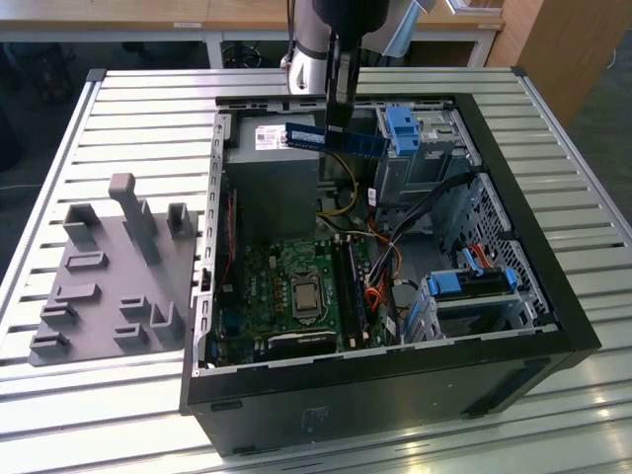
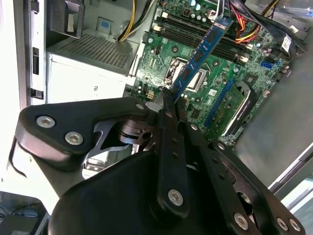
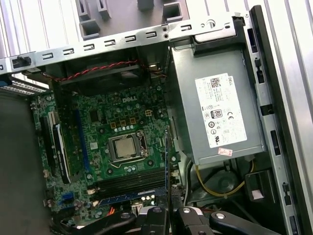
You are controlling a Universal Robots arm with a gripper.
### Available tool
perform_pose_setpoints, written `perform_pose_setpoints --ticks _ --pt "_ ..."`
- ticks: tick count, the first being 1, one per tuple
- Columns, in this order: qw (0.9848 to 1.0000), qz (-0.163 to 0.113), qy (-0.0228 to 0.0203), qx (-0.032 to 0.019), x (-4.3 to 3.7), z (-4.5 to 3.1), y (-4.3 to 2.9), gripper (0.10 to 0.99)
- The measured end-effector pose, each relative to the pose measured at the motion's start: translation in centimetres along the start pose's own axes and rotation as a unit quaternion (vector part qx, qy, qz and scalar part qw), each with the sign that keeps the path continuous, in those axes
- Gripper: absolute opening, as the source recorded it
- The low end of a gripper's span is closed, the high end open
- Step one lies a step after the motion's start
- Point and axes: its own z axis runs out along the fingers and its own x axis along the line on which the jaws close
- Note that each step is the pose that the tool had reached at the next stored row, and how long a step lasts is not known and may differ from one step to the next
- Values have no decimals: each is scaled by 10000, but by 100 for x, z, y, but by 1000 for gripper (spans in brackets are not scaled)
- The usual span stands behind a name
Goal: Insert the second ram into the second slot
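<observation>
1. At the exterior view's left, a grey fixture plate with upright pegs lies on the slatted table, just beside the open computer case.
2. Inside the case the green motherboard lies flat, with its memory slots along its right side. One slot may already hold a stick, but I cannot be sure.
3. Over the case's far end, the gripper has its fingers pinched tight on the second ram. The stick hangs level in the air near the power supply, well apart from the slots.
4. Further right, bright blue drive brackets sit in the metal bays.
</observation>
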Motion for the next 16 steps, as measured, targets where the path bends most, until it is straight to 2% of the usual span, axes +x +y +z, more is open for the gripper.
perform_pose_setpoints --ticks 4,9,12,16 --pt "9999 142 -1 2 1 0 -1 137" --pt "9990 436 -6 6 1 1 -1 137" --pt "9980 627 -11 8 1 2 -1 137" --pt "9958 917 -16 11 1 2 -1 137"
